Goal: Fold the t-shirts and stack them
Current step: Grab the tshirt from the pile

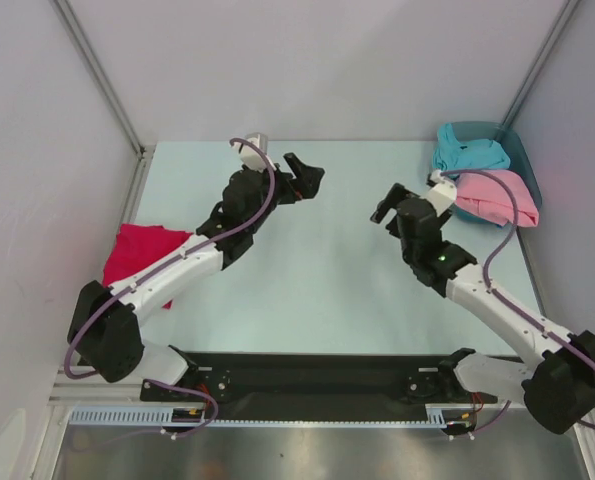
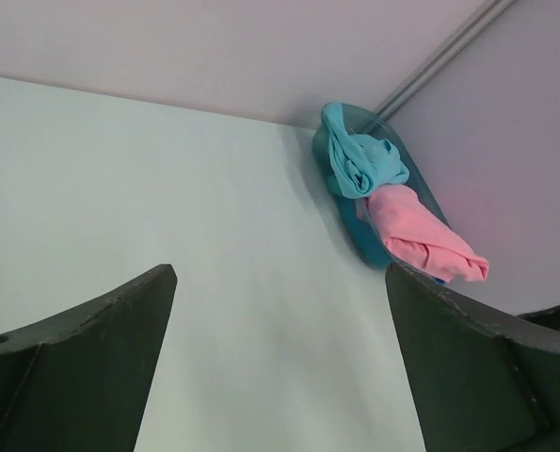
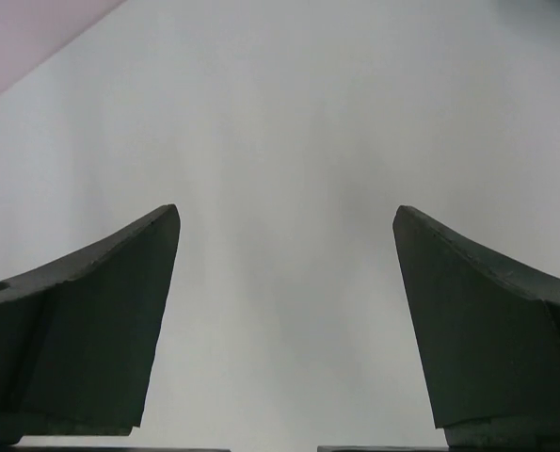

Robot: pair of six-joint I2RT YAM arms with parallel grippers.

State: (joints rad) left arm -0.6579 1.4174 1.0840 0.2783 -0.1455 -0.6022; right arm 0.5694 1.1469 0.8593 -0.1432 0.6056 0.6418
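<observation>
— Which step was in hand?
— Choosing a shirt, I judged: the left gripper (image 1: 307, 172) and right gripper (image 1: 387, 202) hung released above the pale tabletop (image 1: 327, 285), grasping nothing.
— And the shirts?
— A crimson cloth t-shirt (image 1: 137, 258) lay at the left edge, partly under the left arm (image 1: 182, 265). A light pink t-shirt (image 1: 492, 200) and a turquoise t-shirt (image 1: 467, 155) were heaped in the teal plastic tub (image 1: 522, 155), whose wall might hinder a reach.
</observation>
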